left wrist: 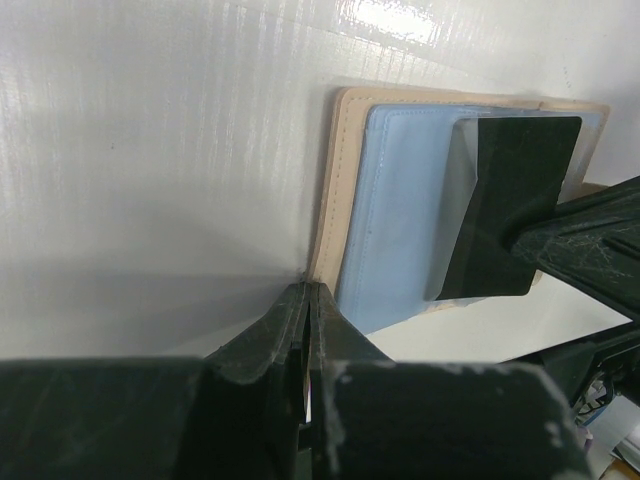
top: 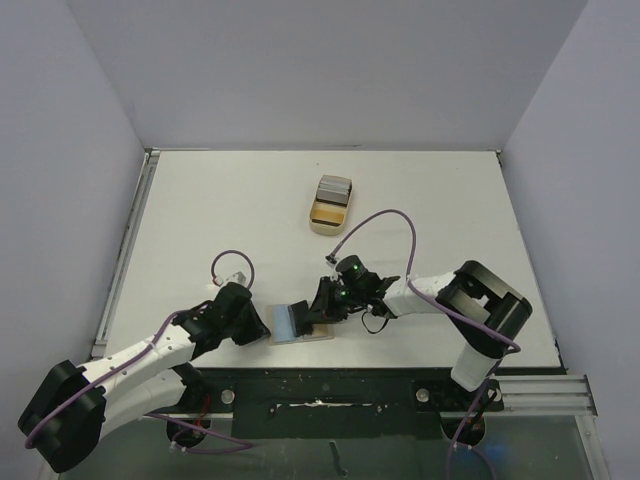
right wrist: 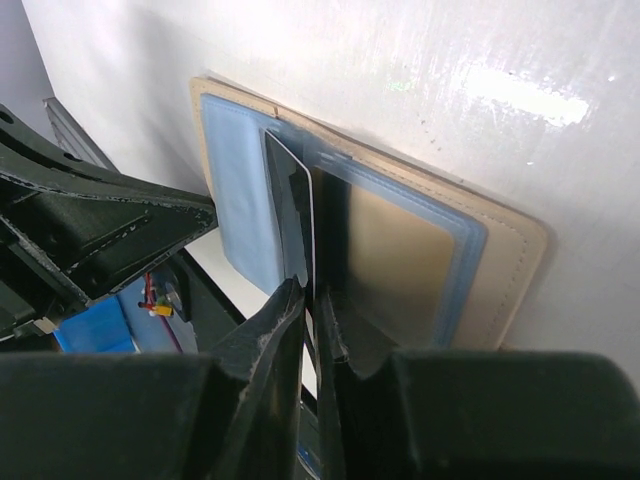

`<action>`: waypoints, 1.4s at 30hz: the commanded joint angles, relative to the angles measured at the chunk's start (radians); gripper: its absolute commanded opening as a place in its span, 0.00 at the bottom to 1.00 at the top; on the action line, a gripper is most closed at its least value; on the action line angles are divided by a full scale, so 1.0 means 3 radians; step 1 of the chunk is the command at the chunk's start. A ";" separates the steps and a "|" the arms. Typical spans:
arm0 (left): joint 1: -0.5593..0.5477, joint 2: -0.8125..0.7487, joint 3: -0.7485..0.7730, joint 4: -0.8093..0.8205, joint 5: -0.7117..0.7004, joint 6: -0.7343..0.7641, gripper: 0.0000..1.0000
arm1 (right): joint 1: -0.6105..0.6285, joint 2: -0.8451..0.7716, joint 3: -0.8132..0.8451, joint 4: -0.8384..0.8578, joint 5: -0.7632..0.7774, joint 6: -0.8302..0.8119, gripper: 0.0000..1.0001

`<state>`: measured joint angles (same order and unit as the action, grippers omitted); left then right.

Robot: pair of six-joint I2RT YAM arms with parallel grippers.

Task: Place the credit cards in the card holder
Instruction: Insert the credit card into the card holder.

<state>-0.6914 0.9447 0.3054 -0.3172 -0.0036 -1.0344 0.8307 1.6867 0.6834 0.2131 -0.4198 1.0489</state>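
While the left pincer (left wrist: 305, 300) pinches the card holder's (left wrist: 330, 200) left edge, the right pincer (right wrist: 310, 300) clenches a dark credit card (right wrist: 287, 212) touching its blue lining (left wrist: 400, 200).

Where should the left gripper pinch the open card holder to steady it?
The bare tan border of the card holder, from the left arm's side: it lies flat and open, and the right gripper with its card works the other half.

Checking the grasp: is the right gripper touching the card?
Touching: the right wrist view shows the right gripper pinching the card edge over the card holder.
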 commanded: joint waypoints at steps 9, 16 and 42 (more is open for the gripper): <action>0.0009 0.0028 0.0004 0.0139 0.0041 0.0042 0.00 | 0.0055 0.0127 -0.0010 0.0190 -0.0044 0.0057 0.09; 0.0009 -0.0014 -0.0008 0.0152 0.0066 0.0027 0.00 | 0.0088 0.0017 0.0047 -0.0042 0.0124 0.0020 0.17; 0.0009 -0.0049 -0.0067 0.0391 0.0208 -0.0021 0.00 | 0.0281 0.0023 0.0568 -0.0823 0.0544 -0.0412 0.38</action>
<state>-0.6914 0.9463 0.2874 -0.2699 0.0357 -1.0370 0.8936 1.6657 0.8143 -0.0399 -0.2714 0.9516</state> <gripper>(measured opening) 0.003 0.379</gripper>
